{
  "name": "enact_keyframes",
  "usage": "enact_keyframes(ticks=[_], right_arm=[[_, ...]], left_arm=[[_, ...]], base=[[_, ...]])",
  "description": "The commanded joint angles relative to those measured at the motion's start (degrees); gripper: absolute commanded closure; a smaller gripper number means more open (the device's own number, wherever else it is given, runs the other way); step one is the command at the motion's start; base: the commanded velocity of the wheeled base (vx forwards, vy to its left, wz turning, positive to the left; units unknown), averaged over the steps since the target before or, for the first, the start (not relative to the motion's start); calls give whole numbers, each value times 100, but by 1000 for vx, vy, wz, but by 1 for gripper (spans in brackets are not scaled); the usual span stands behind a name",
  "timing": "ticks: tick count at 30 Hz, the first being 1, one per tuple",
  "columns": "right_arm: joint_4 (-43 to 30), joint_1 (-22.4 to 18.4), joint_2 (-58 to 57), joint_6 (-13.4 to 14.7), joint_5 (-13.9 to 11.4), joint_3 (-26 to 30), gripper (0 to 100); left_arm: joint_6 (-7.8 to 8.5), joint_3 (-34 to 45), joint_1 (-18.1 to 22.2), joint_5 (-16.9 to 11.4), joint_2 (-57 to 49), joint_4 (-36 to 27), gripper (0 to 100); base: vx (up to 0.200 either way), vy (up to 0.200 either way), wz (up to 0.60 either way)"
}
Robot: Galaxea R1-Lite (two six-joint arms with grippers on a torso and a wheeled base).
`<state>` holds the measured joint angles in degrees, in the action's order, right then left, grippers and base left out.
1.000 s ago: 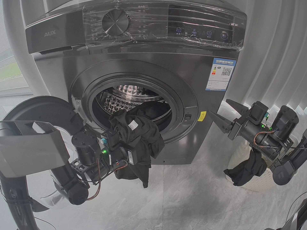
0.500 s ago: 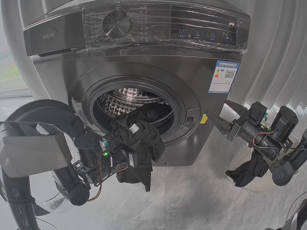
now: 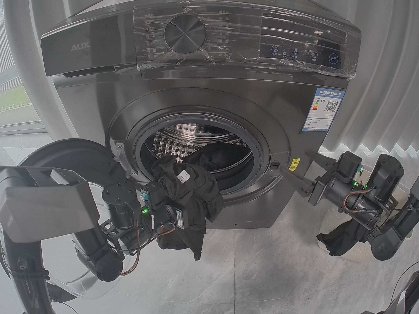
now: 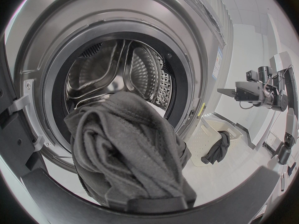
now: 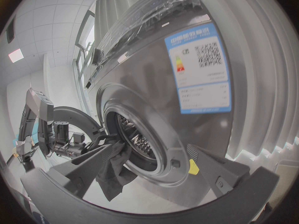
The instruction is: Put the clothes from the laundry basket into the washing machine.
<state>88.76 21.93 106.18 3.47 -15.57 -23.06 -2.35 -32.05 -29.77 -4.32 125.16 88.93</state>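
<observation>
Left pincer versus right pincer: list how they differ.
The left pincer is shut on a dark garment; the right pincer is open and empty. The left pincer sits at the mouth of the washing machine; the right pincer hangs off to its side, near the laundry basket. Both point toward the machine.

Dark garment (image 3: 192,188) covers the left gripper (image 3: 175,205); right arm (image 3: 364,197) hides most of the laundry basket (image 3: 355,254).

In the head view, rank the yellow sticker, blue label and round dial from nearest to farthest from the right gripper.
1. The yellow sticker, just by the right gripper.
2. The blue label, above it.
3. The round dial, top panel.
</observation>
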Motion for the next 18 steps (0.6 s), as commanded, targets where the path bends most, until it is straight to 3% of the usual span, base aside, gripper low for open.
enact_keyframes(ticks=[1, 5, 12, 14, 17, 18], right_arm=[[1, 101, 113, -13, -8, 188, 0], [1, 127, 113, -40, -17, 364, 0], [1, 127, 113, -136, -8, 830, 0], [1, 136, 105, -321, -34, 1138, 0], [1, 198, 113, -347, -43, 1357, 0], [1, 215, 113, -347, -43, 1366, 0]], left_arm=[[-2, 14, -3, 1, 52, 1, 100], [-2, 32, -11, 1, 43, 1, 100], [16, -29, -196, 1, -44, 10, 100], [209, -214, -240, 1, -27, 1, 100], [569, -618, -231, 89, 202, -7, 100], [604, -768, -222, 142, 272, -7, 100]], base=[[200, 0, 0], [200, 0, 0], [0, 0, 0], [0, 0, 0], [0, 0, 0], [0, 0, 0]])
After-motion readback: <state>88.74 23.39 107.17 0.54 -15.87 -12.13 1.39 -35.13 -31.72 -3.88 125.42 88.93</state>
